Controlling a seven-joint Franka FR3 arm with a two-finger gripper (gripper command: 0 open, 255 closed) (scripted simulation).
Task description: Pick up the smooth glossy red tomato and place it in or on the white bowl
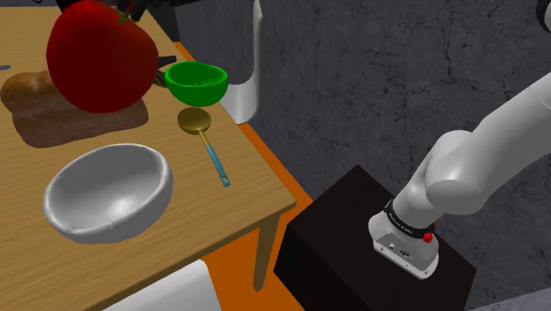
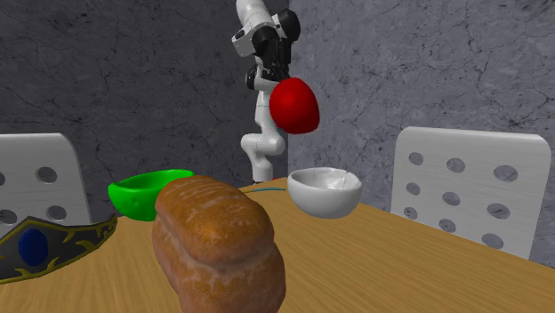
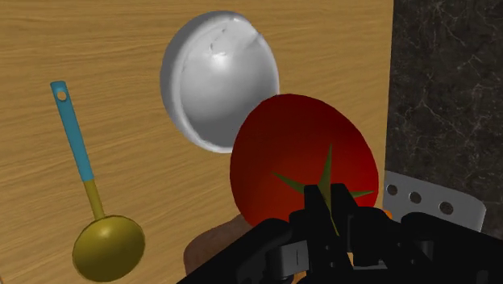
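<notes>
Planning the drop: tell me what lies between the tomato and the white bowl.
Nothing; the second exterior view shows a bare gap between tomato and white bowl.

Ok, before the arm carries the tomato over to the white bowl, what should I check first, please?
1. Tomato gripped by the end effector: ok, it hangs lifted above the table.
2. White bowl upright and empty: ok.
3. Tomato centred over the bowl: not ok; in the wrist view the bowl sits off to one side of it.
4. Tomato higher than the bowl's rim: ok.
5. Spoon apart from the bowl: ok.
6. Grip firm enough for the move: cannot tell.
</notes>
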